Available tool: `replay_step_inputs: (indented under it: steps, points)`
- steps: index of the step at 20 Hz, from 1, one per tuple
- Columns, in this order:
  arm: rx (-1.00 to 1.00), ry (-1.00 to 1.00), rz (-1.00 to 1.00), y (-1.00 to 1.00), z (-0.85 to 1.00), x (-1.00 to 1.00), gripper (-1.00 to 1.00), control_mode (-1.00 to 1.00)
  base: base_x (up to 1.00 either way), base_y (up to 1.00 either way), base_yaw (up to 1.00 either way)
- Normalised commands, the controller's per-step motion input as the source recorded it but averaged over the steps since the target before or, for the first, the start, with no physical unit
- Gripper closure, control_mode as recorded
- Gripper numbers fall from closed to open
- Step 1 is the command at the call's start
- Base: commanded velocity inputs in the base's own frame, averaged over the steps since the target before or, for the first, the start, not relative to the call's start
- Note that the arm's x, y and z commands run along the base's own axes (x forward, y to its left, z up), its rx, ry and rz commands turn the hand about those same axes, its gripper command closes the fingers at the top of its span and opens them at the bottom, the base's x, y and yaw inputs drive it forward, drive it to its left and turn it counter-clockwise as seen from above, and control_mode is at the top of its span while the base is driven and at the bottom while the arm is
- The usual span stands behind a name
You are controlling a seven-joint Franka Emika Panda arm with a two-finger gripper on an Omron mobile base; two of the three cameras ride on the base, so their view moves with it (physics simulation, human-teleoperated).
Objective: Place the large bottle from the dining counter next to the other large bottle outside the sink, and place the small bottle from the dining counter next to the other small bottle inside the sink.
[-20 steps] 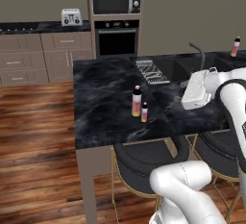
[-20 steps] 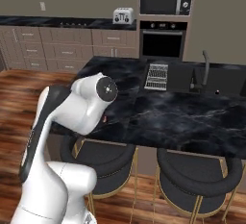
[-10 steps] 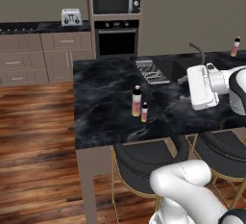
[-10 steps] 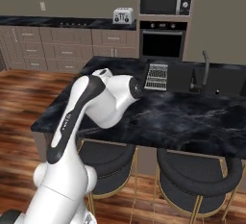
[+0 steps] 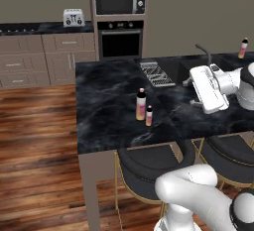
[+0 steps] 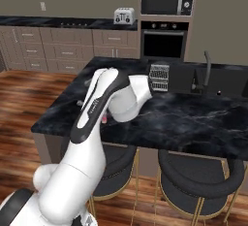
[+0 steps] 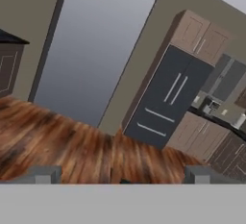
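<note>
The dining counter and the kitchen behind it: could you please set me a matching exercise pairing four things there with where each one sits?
Things:
1. large bottle
2. small bottle
3. toaster
4. drain rack

Places:
A. on the far worktop along the wall, left of the oven
B. on the dining counter, beside the sink
C. near the middle of the dining counter, the taller of a close pair
D. just in front of and right of its taller neighbour, in the left base view

Pairs: 1-C, 2-D, 3-A, 4-B
</note>
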Motion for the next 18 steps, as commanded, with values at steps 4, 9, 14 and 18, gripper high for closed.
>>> replay_step_inputs:
  steps: [4, 9, 14, 18]
  points:
    - [0.03, -0.03, 0.09, -0.14, -0.17, 0.06, -1.0, -1.0, 0.0, 0.0, 0.0]
    - [0.04, -0.06, 0.0, -0.1, -0.07, 0.05, -1.0, -1.0, 0.0, 0.0, 0.0]
    - [0.05, -0.01, 0.03, -0.1, -0.07, 0.0, -1.0, -1.0, 0.0, 0.0, 0.0]
    - [0.12, 0.0, 0.04, -0.04, -0.18, 0.0, -1.0, -1.0, 0.0, 0.0, 0.0]
